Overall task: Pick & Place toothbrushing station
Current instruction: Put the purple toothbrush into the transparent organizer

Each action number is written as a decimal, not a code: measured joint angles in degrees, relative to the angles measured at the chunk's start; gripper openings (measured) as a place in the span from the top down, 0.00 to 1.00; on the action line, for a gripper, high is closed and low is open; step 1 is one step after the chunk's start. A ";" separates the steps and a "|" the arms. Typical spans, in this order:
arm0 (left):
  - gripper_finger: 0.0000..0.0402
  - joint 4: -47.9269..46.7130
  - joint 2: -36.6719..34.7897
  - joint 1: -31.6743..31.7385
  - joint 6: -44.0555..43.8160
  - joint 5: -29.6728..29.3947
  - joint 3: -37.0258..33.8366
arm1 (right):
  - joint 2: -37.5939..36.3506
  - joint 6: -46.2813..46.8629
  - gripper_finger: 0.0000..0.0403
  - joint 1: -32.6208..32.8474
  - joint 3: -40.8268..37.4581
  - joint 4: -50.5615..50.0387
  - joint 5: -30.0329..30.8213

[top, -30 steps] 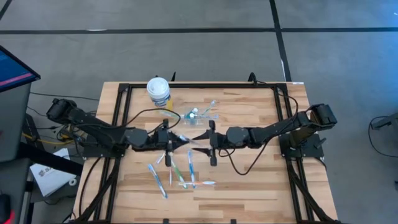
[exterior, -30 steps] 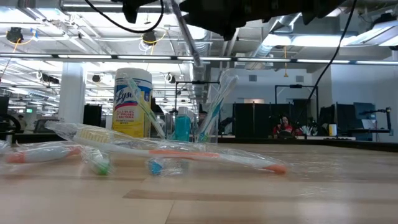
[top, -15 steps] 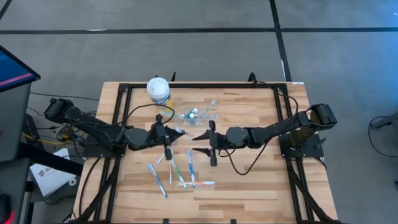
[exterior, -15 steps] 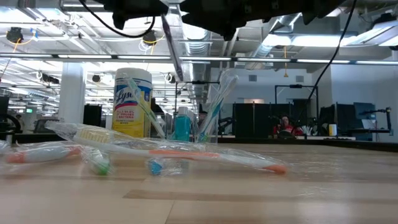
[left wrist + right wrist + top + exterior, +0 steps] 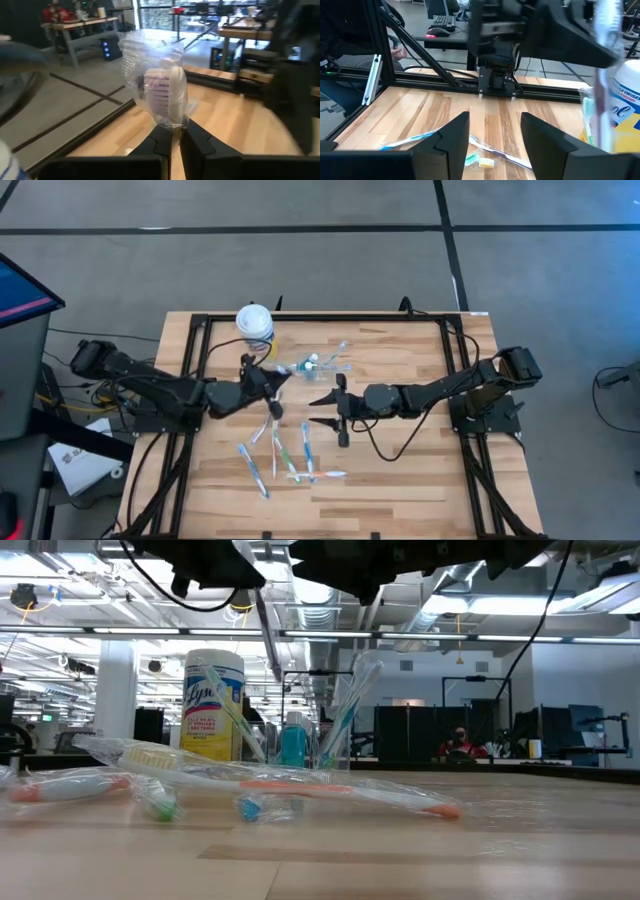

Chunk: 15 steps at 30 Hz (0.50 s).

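My left gripper hovers left of the clear cup and is shut on a toothbrush in clear wrap. The cup stands on the table with several toothbrushes and a small blue tube in it. My right gripper hangs open above the table's middle, just near of the cup, with nothing between its fingers. More wrapped toothbrushes lie flat on the wood toward the near edge. My left gripper pinches the wrapped toothbrush between its two fingers just behind the bristle head, wrap and brush together. The fingers come nearly level from the table's left. The brush is lifted clear; its handle slants down below the gripper.
A white-lidded yellow canister stands at the far left, close behind my left gripper. A black frame runs round the table's edges. One wrapped toothbrush lies right before the low camera.
My left gripper has swung toward the table's far edge and the canister, turning as it went, still shut on the wrapped toothbrush. The brush has swung with it, staying clear of the table. My right gripper has kept still and open.
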 joint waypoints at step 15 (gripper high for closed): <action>0.98 -3.64 0.02 7.77 -1.29 0.18 0.00 | 0.00 -0.01 0.59 0.00 0.00 0.11 -0.02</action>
